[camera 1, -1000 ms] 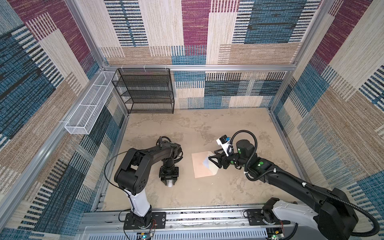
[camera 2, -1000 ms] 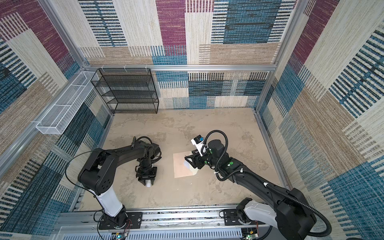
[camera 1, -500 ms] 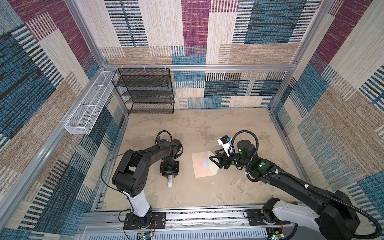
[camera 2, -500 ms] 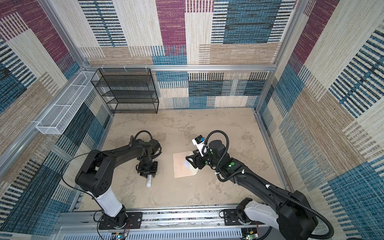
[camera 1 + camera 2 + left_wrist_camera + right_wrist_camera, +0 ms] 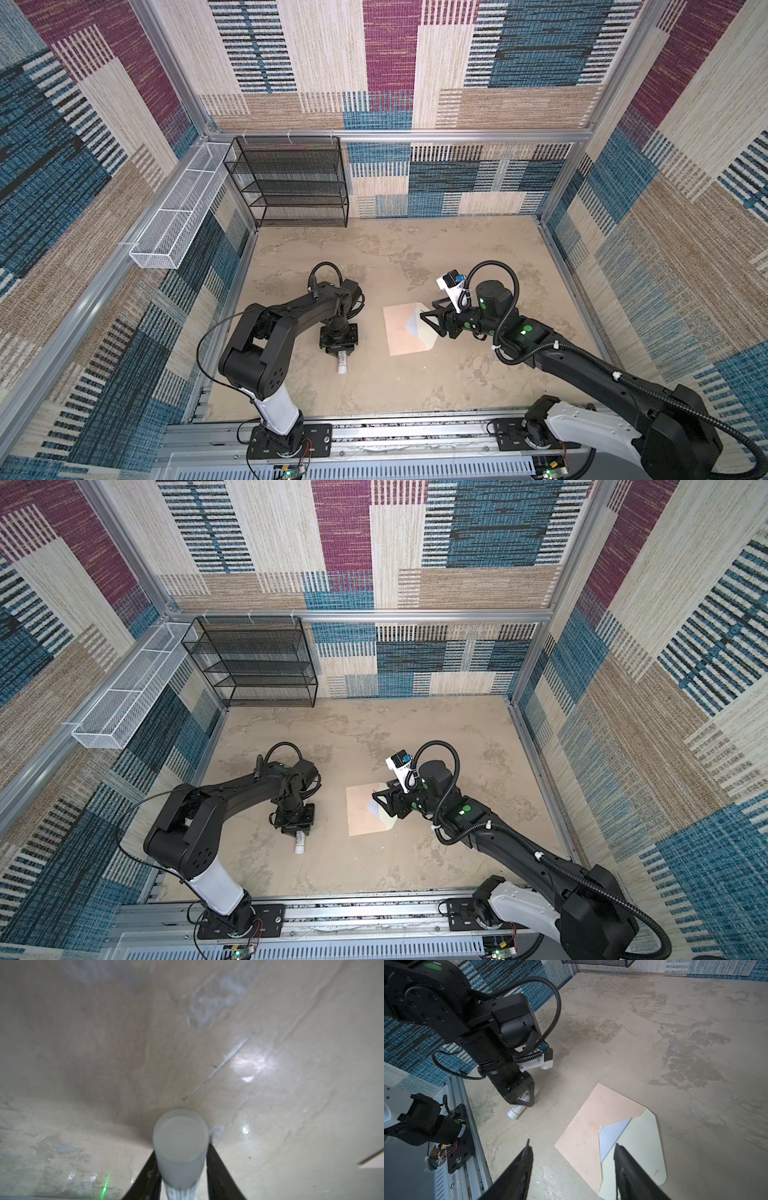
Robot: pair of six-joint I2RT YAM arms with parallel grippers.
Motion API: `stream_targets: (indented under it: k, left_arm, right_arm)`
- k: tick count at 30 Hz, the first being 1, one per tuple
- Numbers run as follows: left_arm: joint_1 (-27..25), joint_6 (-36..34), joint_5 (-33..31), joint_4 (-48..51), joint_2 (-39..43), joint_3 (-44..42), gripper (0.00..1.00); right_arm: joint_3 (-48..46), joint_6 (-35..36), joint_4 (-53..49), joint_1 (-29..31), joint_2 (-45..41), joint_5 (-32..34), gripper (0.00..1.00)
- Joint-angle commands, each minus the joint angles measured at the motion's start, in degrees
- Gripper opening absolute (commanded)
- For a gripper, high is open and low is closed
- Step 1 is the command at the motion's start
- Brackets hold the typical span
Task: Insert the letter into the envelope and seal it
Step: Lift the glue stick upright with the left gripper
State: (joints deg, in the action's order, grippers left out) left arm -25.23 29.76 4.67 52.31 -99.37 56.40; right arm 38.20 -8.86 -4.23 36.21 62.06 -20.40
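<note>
The peach envelope (image 5: 401,338) (image 5: 359,816) (image 5: 587,1122) lies flat mid-table with its cream flap (image 5: 640,1147) open. A pale bluish-white corner of the letter (image 5: 611,1136) (image 5: 413,327) shows at the envelope's mouth; the remainder is inside. My right gripper (image 5: 430,328) (image 5: 382,808) (image 5: 572,1142) hovers open over the flap end, holding nothing. A white glue stick (image 5: 341,365) (image 5: 300,845) (image 5: 180,1136) (image 5: 513,1114) lies on the table left of the envelope. My left gripper (image 5: 340,352) (image 5: 300,831) (image 5: 181,1148) points down with its fingers against both sides of the stick.
A black mesh shelf (image 5: 291,183) hangs on the back wall at the left. A white wire basket (image 5: 178,216) hangs on the left wall. The metal rail (image 5: 374,432) with both arm bases runs along the front edge. Patterned walls enclose the table.
The left gripper's jaws have narrowed around the glue stick and its wrist has shifted slightly over it. The right arm and the envelope have not moved.
</note>
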Motion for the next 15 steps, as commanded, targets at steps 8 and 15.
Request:
stream_targets:
  k: [8,15]
  left_arm:
    - [-0.2,-0.5,-0.4,-1.4,-0.6,-3.4,0.42]
    - [0.0,-0.9,-1.1,-2.3,-3.5,-0.9,0.38]
  right_arm:
    - [0.0,-0.9,0.1,0.1,-1.9,1.3,0.65]
    - [-0.2,-1.3,0.1,0.0,-2.4,1.2,0.65]
